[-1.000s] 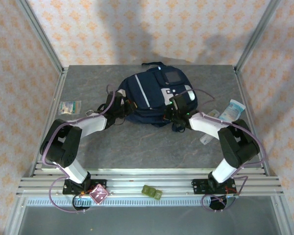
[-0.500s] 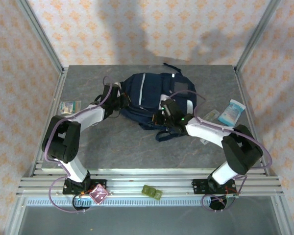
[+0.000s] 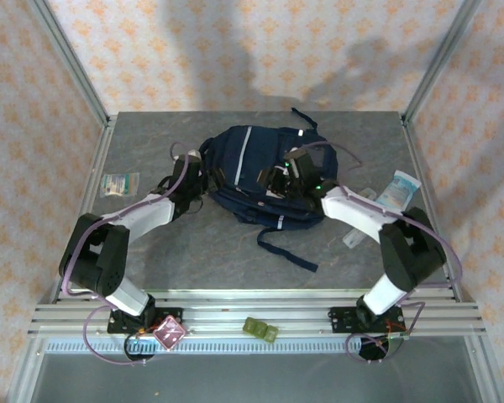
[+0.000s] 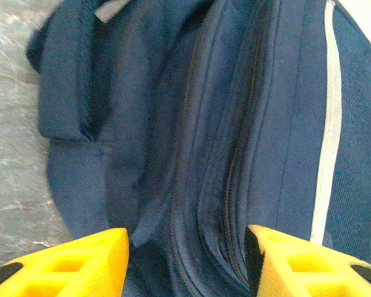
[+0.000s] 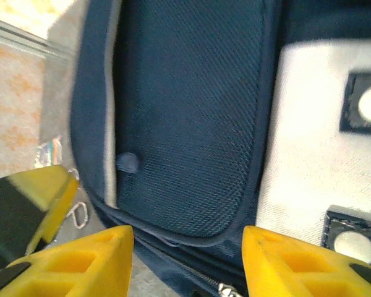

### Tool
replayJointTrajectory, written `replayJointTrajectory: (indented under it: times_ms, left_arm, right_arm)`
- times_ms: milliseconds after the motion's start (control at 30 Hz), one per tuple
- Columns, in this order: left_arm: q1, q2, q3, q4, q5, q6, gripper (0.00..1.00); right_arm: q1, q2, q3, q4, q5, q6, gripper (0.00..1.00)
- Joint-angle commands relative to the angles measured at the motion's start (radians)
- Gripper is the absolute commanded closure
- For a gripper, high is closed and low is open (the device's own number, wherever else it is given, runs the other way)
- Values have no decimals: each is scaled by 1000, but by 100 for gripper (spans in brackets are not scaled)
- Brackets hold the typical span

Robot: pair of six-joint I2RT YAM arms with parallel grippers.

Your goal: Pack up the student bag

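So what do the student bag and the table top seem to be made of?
The student bag looks like woven synthetic fabric, matte navy: ribbed weave and soft folds show in the left wrist view. Its white patch seems smoother, perhaps rubbery; hard to tell. The table has a grey mottled stone look, possibly laminate.

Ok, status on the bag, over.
Left gripper open against the bag. Right gripper open over its top. Bag lies mid-table, strap trailing. Tube and packet off to the sides.
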Motion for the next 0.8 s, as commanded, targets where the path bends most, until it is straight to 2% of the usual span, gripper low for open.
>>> replayJointTrajectory:
  times_ms: [0, 200, 333, 433, 467, 600, 767]
  left_arm:
    - [-10, 5, -15, 48, -7, -21, 47]
    - [-28, 40, -8, 66, -2, -22, 50]
    - [-43, 92, 9, 58, 20, -12, 54]
    - [-54, 119, 5, 63, 24, -10, 56]
    - [-57, 126, 5, 65, 26, -10, 56]
    - [-61, 127, 5, 68, 37, -13, 58]
    - [-84, 27, 10, 17, -2, 31, 51]
  right_arm:
    - [1, 68, 39, 28, -35, 51, 51]
    - [-3, 160, 97, 80, -54, 85, 54]
    - [-18, 205, 100, 158, -85, 153, 61]
    - [-27, 225, 95, 195, -82, 213, 62]
    - [-33, 234, 87, 222, -95, 242, 66]
    - [-42, 277, 127, 153, -85, 252, 98]
    - [-43, 201, 122, 161, -95, 215, 100]
